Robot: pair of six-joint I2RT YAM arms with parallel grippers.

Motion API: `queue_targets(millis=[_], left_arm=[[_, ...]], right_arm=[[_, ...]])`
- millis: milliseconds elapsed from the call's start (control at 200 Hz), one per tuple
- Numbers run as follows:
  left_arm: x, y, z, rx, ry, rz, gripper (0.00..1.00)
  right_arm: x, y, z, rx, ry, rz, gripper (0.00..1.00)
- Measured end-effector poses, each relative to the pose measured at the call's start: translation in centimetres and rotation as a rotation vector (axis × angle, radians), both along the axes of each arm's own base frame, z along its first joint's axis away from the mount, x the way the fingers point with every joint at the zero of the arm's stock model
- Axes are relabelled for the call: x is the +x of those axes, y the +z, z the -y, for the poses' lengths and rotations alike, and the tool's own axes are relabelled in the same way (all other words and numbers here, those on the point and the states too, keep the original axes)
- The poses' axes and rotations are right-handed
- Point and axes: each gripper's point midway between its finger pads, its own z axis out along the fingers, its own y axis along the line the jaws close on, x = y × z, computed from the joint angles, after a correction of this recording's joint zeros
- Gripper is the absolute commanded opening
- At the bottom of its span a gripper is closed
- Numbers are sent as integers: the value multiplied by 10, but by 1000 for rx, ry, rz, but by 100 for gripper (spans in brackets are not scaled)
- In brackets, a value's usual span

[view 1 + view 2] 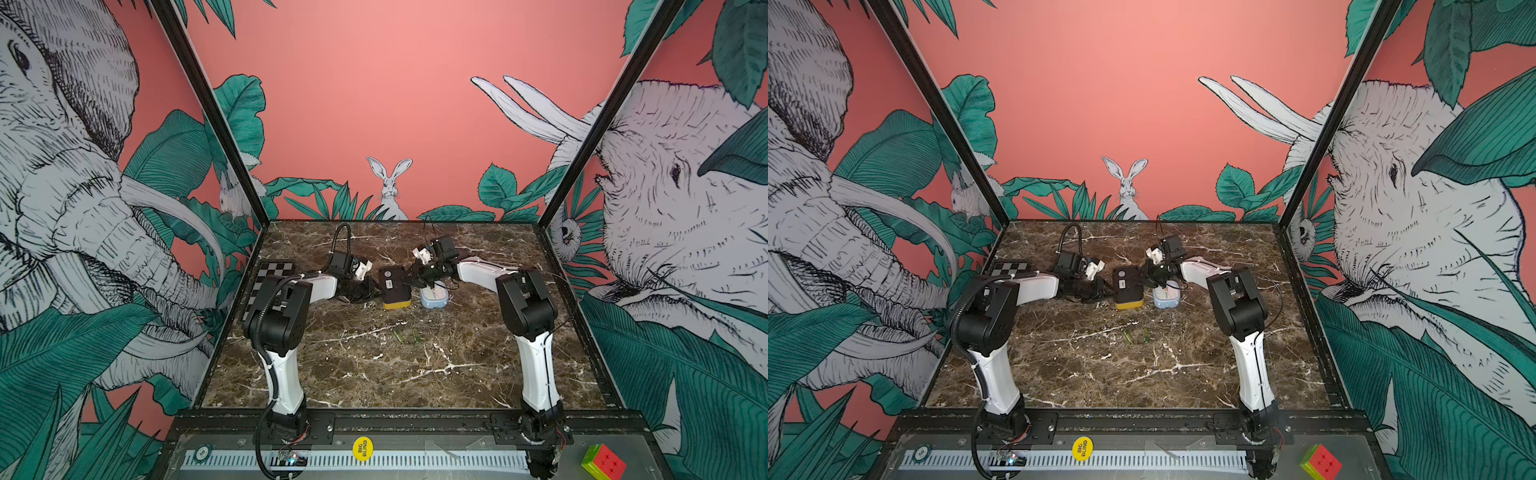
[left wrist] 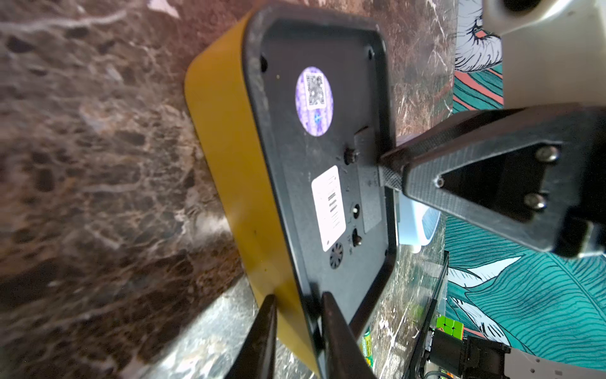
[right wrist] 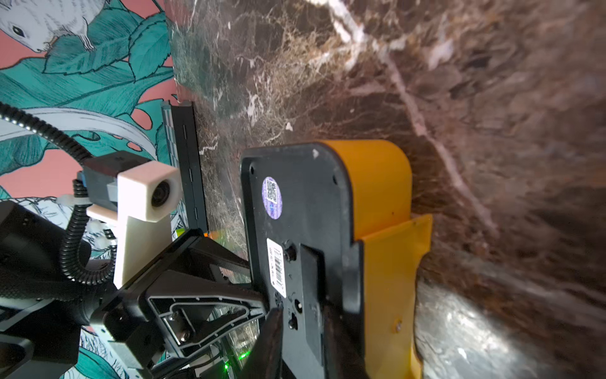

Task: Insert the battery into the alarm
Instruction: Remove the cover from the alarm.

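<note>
Marble tabletop [image 1: 374, 374] is mostly bare at the near side. Nearest items are two green batteries [image 1: 399, 336], lying loose and well apart from both claws, not picked up. Beyond them the alarm [image 1: 395, 286] sits mid-table, black back turned up toward the camera head and yellow casing toward the near edge. A small blue tub [image 1: 434, 298] stands just beside it on my right.

Left claw [image 2: 296, 305] is narrowed onto the alarm's edge, one finger on the yellow casing and one on the black back. I judge this a firm hold. Right claw [image 2: 385, 169] has its jaws drawn nearly together, tip against the battery cover [image 2: 369, 190]. Whether it pinches the cover or only presses it, I cannot tell.

I judge the step in hand to be opening the compartment, with no battery inserted yet. To do it well:
- The left grip should brace against the push.
- The right tip should bear on the cover alone, clear of the setting knobs [image 2: 355, 210] beside it.
- Force should run along the back, not into it, or the alarm may twist out.

Left wrist view alone shows the tip's contact with the cover. Right wrist view shows the left claw from outside, its fingers reaching the alarm's opposite edge. Both top views resolve neither contact, but only they show both batteries and the whole layout. Farthest stands the pink rear wall [image 1: 374, 104].
</note>
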Motion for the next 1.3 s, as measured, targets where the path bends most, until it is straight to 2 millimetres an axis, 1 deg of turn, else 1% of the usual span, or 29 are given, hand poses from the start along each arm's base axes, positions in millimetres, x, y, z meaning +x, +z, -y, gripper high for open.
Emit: queue_targets(millis=[235, 295, 415, 615, 795, 825, 915, 930, 985, 1105, 1200, 1295], left_arm=[[0, 0, 0, 0, 1, -1, 24], [0, 0, 0, 0, 1, -1, 24], [1, -1, 0, 0, 1, 0, 24], [0, -2, 6, -12, -16, 8, 24], [0, -2, 6, -13, -16, 8, 24], [0, -2, 6, -13, -16, 8, 24], [0, -2, 6, -13, -16, 8, 24], [0, -2, 6, -13, -16, 8, 24], [0, -2, 6, -13, -16, 8, 24], [1, -2, 6, -12, -16, 9, 24], [1, -1, 6, -11, -16, 11, 24], [1, -1, 6, -10, -16, 11, 24]], right_arm=[[6, -2, 1, 29, -16, 42, 9], [7, -2, 1, 33, -20, 46, 6], [8, 4, -4, 69, -8, 65, 1], [-1, 10, -17, 100, 34, 72, 0], [-4, 10, -19, 104, 50, 72, 0], [-4, 10, -19, 103, 51, 75, 3], [-5, 9, -18, 89, 54, 82, 7], [-5, 9, -17, 85, 54, 85, 9], [-6, 8, -15, 64, 53, 87, 10], [-7, 9, -8, -22, 56, 103, 16], [-5, 14, -3, -104, 61, 133, 27], [-6, 18, 0, -172, 75, 156, 29]])
